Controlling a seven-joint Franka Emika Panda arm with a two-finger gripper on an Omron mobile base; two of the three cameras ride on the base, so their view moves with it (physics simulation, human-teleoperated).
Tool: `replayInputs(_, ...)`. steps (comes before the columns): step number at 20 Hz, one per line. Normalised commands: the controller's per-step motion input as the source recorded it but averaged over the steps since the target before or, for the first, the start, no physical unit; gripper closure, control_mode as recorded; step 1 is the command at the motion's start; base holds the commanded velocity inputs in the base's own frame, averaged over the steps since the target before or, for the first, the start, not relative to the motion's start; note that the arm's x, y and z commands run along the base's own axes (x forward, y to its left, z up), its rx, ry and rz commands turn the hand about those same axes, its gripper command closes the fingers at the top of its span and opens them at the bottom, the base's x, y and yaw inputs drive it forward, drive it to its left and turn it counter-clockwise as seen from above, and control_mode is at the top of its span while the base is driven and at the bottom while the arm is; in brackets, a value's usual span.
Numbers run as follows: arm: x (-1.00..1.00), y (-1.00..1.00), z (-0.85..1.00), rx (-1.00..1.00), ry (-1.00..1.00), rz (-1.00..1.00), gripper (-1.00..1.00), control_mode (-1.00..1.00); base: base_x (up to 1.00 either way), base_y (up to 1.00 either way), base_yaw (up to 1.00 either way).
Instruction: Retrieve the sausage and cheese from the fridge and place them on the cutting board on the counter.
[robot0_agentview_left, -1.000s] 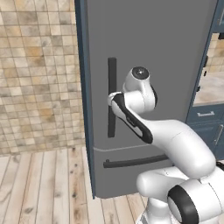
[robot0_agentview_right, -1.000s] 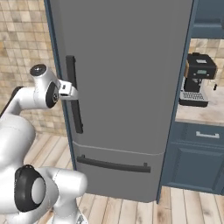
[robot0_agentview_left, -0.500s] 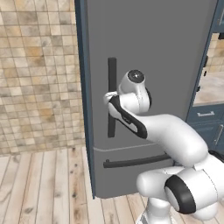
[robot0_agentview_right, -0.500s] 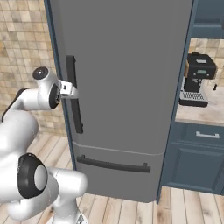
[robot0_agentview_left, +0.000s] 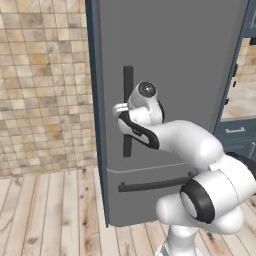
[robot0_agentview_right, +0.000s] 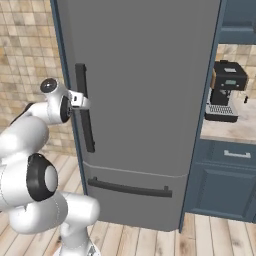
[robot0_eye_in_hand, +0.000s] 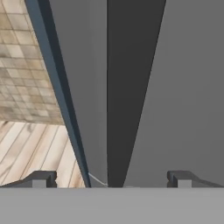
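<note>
The tall grey fridge (robot0_agentview_left: 175, 60) stands with its door closed, so the sausage and cheese are hidden. My gripper (robot0_eye_in_hand: 111, 179) is open and sits right at the long dark vertical handle (robot0_eye_in_hand: 131, 87), which runs up between the two fingertips (robot0_eye_in_hand: 41, 178). From the left base view the gripper (robot0_agentview_left: 120, 112) is against the handle (robot0_agentview_left: 128, 82) at mid height. The right base view has the gripper (robot0_agentview_right: 82, 101) at the same bar (robot0_agentview_right: 85, 117). The cutting board is out of view.
A horizontal dark handle (robot0_agentview_right: 130, 189) marks the fridge's lower drawer. To the right, a beige counter (robot0_agentview_right: 235, 131) over dark blue cabinets (robot0_agentview_right: 225, 180) carries a black coffee machine (robot0_agentview_right: 225, 90). A tiled wall (robot0_agentview_left: 45, 85) and wooden floor (robot0_agentview_left: 50, 210) lie to the left.
The wrist has crept in toward the fridge handle. The jaws have stayed open, and the door has not moved.
</note>
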Motion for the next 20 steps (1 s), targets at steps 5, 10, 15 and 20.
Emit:
replayInputs(5,0.14,-0.07,-0.02,0.0,0.0,0.0,-1.0,-1.0,0.0,0.0,0.0)
replayInputs(10,0.01,-0.1,-0.04,0.0,0.0,0.0,-1.0,-1.0,0.0,0.0,0.0)
replayInputs(15,0.14,-0.07,-0.13,-0.01,0.0,0.0,-1.0,-1.0,0.0,0.0,0.0)
replayInputs(20,0.48,-0.02,-0.14,-0.01,0.0,0.0,-1.0,-1.0,0.0,0.0,0.0)
